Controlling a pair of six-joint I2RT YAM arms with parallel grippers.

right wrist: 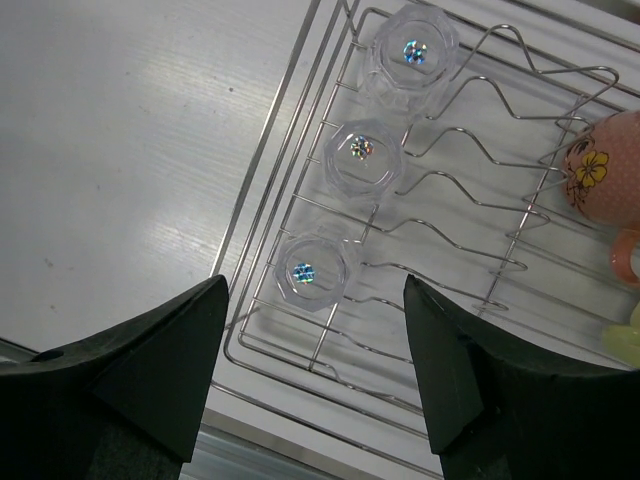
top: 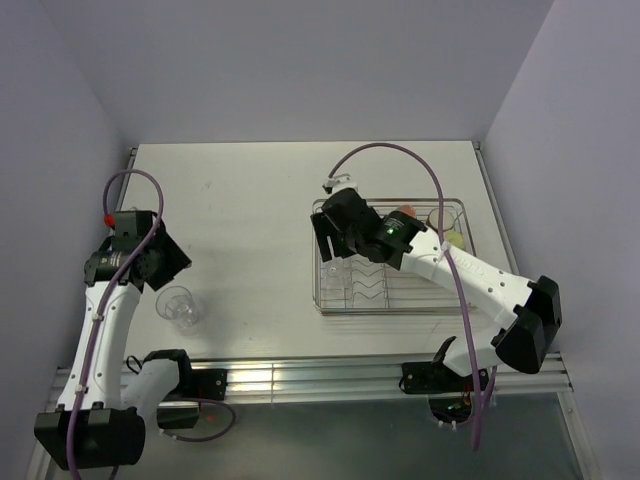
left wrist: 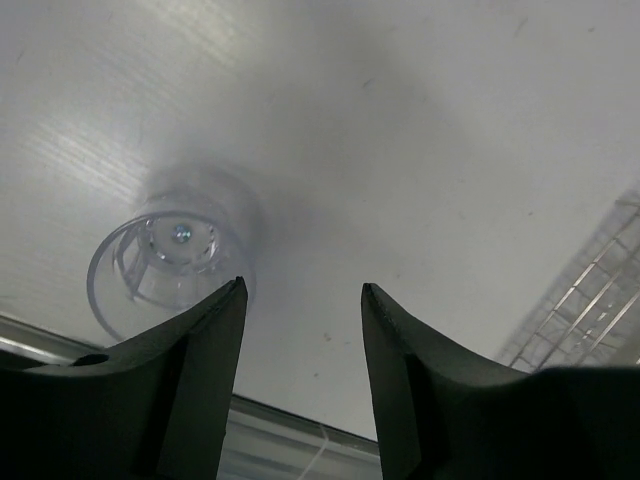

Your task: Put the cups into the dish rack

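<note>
A clear glass tumbler (top: pixel 180 305) (left wrist: pixel 170 255) stands mouth-up on the table, close to my left gripper (left wrist: pixel 303 290) (top: pixel 166 268). That gripper is open with only bare table between its fingers. The chrome dish rack (top: pixel 455 305) (right wrist: pixel 300 375) holds three clear tumblers in a row (right wrist: pixel 410 50) (right wrist: pixel 362 150) (right wrist: pixel 305 272). It also holds a pink mug (right wrist: pixel 600 180) (top: pixel 405 212) with a yellow flower, and a yellow-green mug (top: pixel 455 238) (right wrist: pixel 625 345). My right gripper (right wrist: pixel 315 282) (top: pixel 328 245) hovers open above the rack's left end, holding nothing.
A metal rail (top: pixel 300 378) runs along the table's near edge, close below the lone tumbler. The rack's corner (left wrist: pixel 590 310) shows at the right of the left wrist view. Grey walls enclose the table on three sides.
</note>
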